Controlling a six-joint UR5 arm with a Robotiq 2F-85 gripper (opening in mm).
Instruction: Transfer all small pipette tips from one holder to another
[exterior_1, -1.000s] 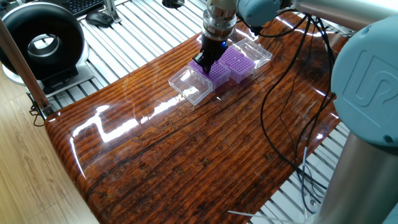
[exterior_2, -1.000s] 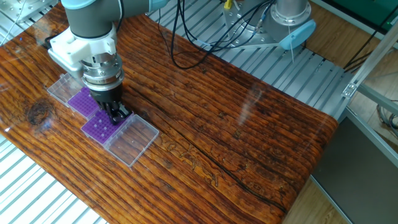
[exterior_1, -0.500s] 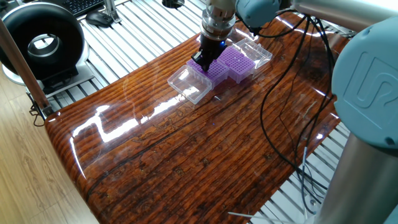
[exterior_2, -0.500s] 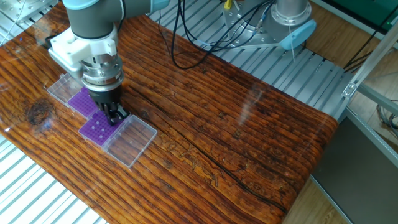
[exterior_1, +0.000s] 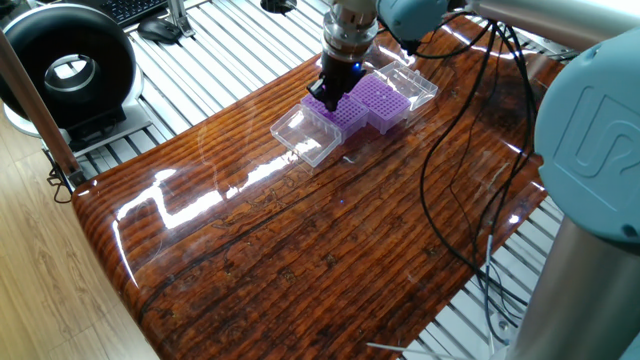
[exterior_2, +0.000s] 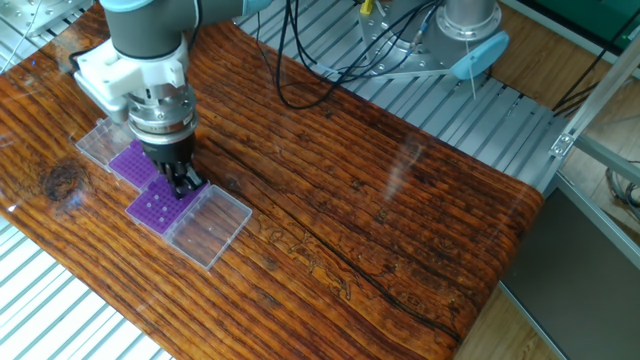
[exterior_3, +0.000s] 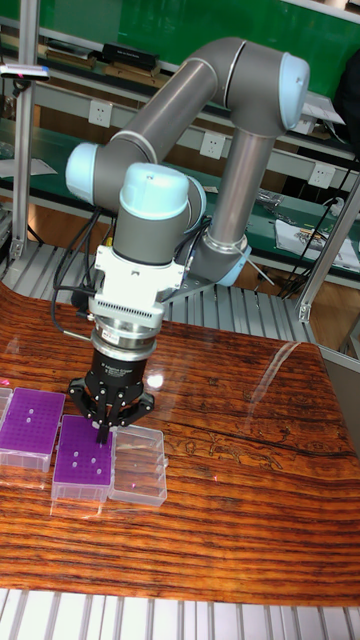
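Few tips (exterior_3: 83, 461) in purple rack (exterior_3: 70, 478)

A robotics laboratory. A UR5 arm (exterior_3: 190, 130) stands at a glossy wooden table (exterior_1: 330, 240) mounted on a slatted aluminium frame (exterior_2: 450, 100). Behind the table run benches with wall sockets (exterior_3: 212, 146) and loose papers (exterior_3: 310, 237); cables (exterior_2: 330, 60) trail across it, and purple pipette-tip racks (exterior_3: 60, 440) sit on it.
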